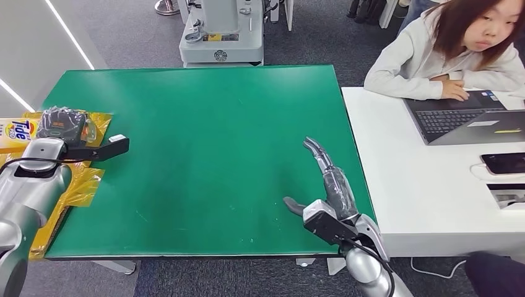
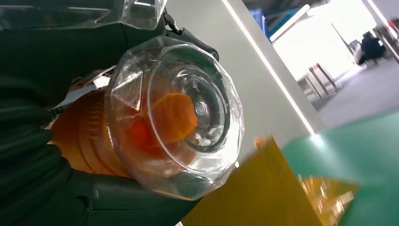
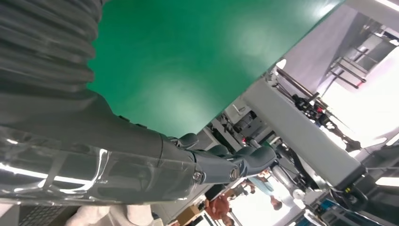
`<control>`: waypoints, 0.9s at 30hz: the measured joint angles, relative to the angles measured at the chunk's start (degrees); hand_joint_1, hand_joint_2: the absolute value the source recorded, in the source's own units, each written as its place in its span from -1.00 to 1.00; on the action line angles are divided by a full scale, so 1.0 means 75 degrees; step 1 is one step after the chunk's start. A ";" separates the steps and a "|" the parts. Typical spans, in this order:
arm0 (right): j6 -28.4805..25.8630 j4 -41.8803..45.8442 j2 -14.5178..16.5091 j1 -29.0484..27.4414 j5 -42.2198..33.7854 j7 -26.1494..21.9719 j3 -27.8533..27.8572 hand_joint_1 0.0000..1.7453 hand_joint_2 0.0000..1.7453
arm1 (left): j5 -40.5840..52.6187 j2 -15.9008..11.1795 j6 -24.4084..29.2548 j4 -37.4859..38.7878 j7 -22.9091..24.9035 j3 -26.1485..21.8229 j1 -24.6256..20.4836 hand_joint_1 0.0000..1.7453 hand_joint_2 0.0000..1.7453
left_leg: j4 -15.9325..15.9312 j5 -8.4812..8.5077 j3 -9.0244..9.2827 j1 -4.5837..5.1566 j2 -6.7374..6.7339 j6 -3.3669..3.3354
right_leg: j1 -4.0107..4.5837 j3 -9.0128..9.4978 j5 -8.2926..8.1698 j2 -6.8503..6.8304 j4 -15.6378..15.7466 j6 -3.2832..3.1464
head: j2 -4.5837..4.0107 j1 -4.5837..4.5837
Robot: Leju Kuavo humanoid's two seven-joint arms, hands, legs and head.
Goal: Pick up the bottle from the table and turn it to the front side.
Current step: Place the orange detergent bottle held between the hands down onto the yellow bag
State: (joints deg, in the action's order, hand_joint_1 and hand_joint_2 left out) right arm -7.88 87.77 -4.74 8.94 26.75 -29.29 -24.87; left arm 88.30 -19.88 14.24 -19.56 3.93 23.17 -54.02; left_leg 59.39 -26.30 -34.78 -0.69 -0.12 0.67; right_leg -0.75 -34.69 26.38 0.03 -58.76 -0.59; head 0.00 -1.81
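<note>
A green surface [image 1: 204,142] tops a table in an office. The left robot hand [image 1: 60,124] grips the bottle [image 2: 155,117] at the surface's left edge, above yellow packets [image 1: 93,127]; the right robot hand [image 1: 328,185] lies open and empty. The pick-up looks done; next, turning the label forward.

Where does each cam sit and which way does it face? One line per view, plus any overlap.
Head view: high on the body, looking down at the green table; both arms, left hand, open right hand.
Left wrist view: behind the left hand, facing the bottle it grips.
Right wrist view: behind the right hand, across the table toward the room.
Shared: the green table, yellow packaging.
</note>
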 joint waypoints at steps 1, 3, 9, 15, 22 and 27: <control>0.0000 0.0001 -0.0005 -0.0023 0.0019 0.0004 0.0026 -1.00 1.00 | 0.0008 0.0004 -0.0062 0.0026 -0.0046 -0.0004 0.0049 1.00 1.00 | 0.0000 0.0000 0.0000 0.0000 0.0000 0.0000 | 0.0000 0.0000 0.0000 0.0000 0.0000 0.0000 | 0.0000 0.0000; -0.0002 0.0009 -0.0018 -0.0070 0.0040 0.0000 0.0085 -1.00 1.00 | 0.0026 0.0010 -0.0140 0.0066 -0.0124 -0.0008 0.0129 1.00 1.00 | 0.0000 0.0000 -0.0001 0.0000 0.0000 0.0000 | 0.0000 -0.0001 0.0000 0.0000 0.0000 0.0000 | 0.0000 -0.0001; 0.0012 0.0135 -0.0049 -0.0208 0.0095 -0.0007 0.0206 -1.00 1.00 | 0.0087 0.0010 -0.0235 0.0144 -0.0189 -0.0042 0.0171 1.00 1.00 | 0.0000 0.0000 -0.0001 0.0000 0.0000 0.0000 | 0.0000 -0.0001 0.0000 0.0000 0.0000 0.0000 | 0.0000 -0.0001; 0.0106 0.0304 -0.0063 -0.0258 0.0179 0.0030 0.0303 -1.00 1.00 | 0.0109 0.0010 -0.0240 0.0166 -0.0179 -0.0119 0.0191 1.00 1.00 | 0.0000 0.0000 0.0000 0.0000 0.0000 0.0000 | 0.0000 0.0000 0.0000 0.0000 0.0000 0.0000 | 0.0000 0.0000; 0.0242 0.0412 -0.0109 -0.0241 0.0184 0.0082 0.0348 -1.00 1.00 | 0.0125 -0.0013 -0.0233 0.0168 -0.0121 -0.0141 0.0262 1.00 1.00 | 0.0000 0.0000 -0.0001 0.0000 0.0000 0.0000 | 0.0000 0.0000 0.0000 0.0000 0.0000 0.0000 | 0.0000 0.0000; 0.0268 0.0416 -0.0112 -0.0233 0.0193 0.0116 0.0349 -1.00 1.00 | 0.0136 -0.0018 -0.0227 0.0166 -0.0058 -0.0161 0.0301 1.00 1.00 | 0.0000 0.0000 -0.0001 0.0000 0.0001 0.0000 | 0.0000 0.0000 0.0000 -0.0001 0.0000 0.0000 | 0.0000 0.0000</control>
State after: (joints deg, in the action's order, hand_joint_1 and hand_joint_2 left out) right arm -5.87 90.89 -5.58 7.19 28.20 -28.42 -22.25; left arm 89.32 -20.02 12.54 -18.32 3.50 21.97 -51.76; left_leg 59.38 -26.30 -34.79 -0.70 -0.12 0.67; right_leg -0.75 -34.68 26.38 0.03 -58.76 -0.59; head 0.00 -1.81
